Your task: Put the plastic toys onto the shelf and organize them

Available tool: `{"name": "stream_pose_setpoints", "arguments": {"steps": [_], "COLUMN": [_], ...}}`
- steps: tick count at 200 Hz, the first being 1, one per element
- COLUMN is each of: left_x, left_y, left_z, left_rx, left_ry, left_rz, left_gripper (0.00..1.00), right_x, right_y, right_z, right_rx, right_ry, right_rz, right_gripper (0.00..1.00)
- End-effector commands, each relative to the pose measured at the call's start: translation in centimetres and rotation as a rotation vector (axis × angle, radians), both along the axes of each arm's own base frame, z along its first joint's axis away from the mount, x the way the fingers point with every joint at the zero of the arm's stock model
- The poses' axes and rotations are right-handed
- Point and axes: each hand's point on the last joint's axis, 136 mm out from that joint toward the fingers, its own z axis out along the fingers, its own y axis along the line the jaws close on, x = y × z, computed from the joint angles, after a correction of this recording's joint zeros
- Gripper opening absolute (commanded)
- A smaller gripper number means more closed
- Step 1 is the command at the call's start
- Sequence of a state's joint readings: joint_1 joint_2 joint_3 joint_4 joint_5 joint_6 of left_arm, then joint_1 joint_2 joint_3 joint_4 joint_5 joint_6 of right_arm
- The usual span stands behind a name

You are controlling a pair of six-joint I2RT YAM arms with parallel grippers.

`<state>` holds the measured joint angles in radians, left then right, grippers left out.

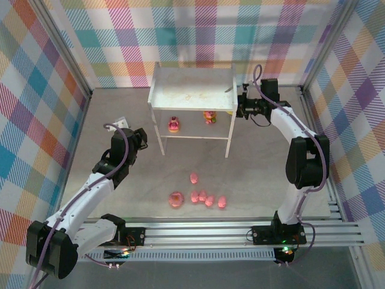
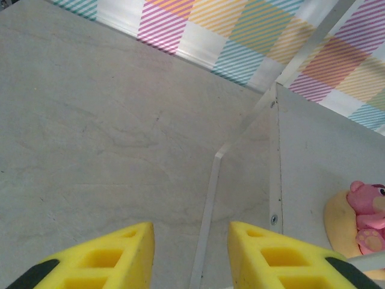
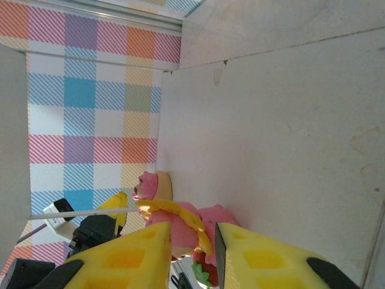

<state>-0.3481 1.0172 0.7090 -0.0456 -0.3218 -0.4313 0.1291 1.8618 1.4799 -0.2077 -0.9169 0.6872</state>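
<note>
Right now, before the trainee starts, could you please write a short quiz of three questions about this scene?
1. How many things stand on the lower tier of the shelf?
2. True or false: the pink ring donut lies on the shelf top.
3. The right gripper is: A) over the donut, B) at the shelf's right side, C) down beside its own base.

Key
1. Two: the pink-red figure and the yellow-orange-red figure.
2. False; it lies on the table.
3. B.
</note>
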Motion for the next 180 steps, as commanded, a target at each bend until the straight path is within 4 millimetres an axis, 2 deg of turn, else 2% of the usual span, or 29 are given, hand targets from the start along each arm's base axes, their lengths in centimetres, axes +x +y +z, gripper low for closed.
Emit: {"name": "stream_pose_setpoints", "arguments": {"steps": [1,61,125,180], "left_x": [0.5,0.7,0.6,0.5], "left_y": [0.1,-0.2,-0.2,-0.1], "left_z": [0.5,0.5,0.4,0.5], "left_rx": [-0.027,-0.029,-0.031,-0.027], "left_ry": [-0.025,-0.025,-0.025,-0.030], "left_rz": [0.004,-0.004,-0.007,-0.005], "left_gripper": [0.37,0.37,0.37,0.37], "right_x": [0.5,1.1,2.1,2.2], "right_y": [0.7,2.0,2.4,3.5], "right_z": [-0.2,-0.4,-0.3,-0.9], "right_rx": [-0.013,-0.022,-0.013,-0.016], "right_ry": [-0.025,-0.049,-0.073,-0.063], "right_rz": [0.003,0.010,-0.032,-0.010], "right_gripper": [0.28,0.28,0.28,0.28]}}
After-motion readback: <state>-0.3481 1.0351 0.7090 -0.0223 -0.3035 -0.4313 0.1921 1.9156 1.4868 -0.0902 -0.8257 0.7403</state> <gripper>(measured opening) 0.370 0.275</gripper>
